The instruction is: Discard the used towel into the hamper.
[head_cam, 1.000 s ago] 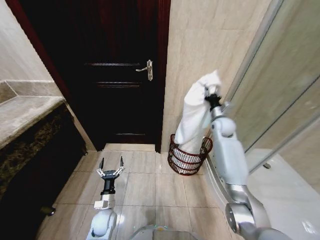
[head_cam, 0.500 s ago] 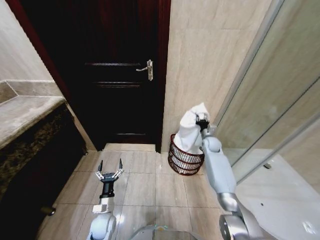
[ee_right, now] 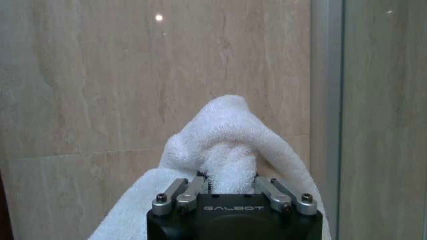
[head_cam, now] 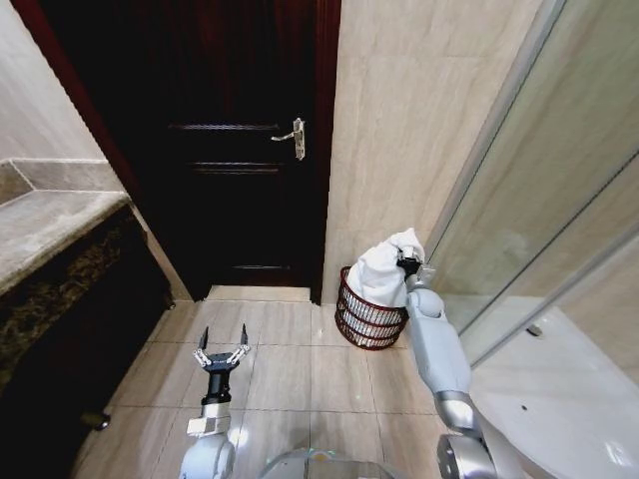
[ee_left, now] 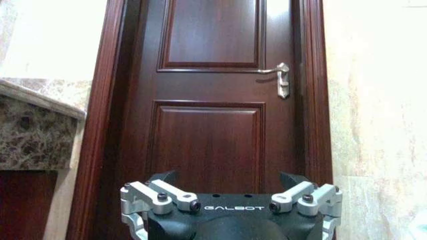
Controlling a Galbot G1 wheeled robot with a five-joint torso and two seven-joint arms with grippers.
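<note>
The right gripper (head_cam: pixel 407 265), clamped on the white towel (head_cam: pixel 382 274) over the hamper (head_cam: pixel 367 321), should release only once the cloth sits inside the rim.

Tiled floor (head_cam: pixel 290 369) is carrying everything here: pale beige square tiles with thin grout lines. Hamper (head_cam: pixel 369 314) is standing directly on it, upright, narrower at the base. Relative to the hamper: beige wall is rising just behind it, dark wooden door (head_cam: pixel 235 150) is meeting the floor to its left, glass shower partition (head_cam: pixel 559 190) is running along the floor at its right. A pale stone-topped counter (head_cam: pixel 60 259) is sitting on the floor well left of the hamper.
</note>
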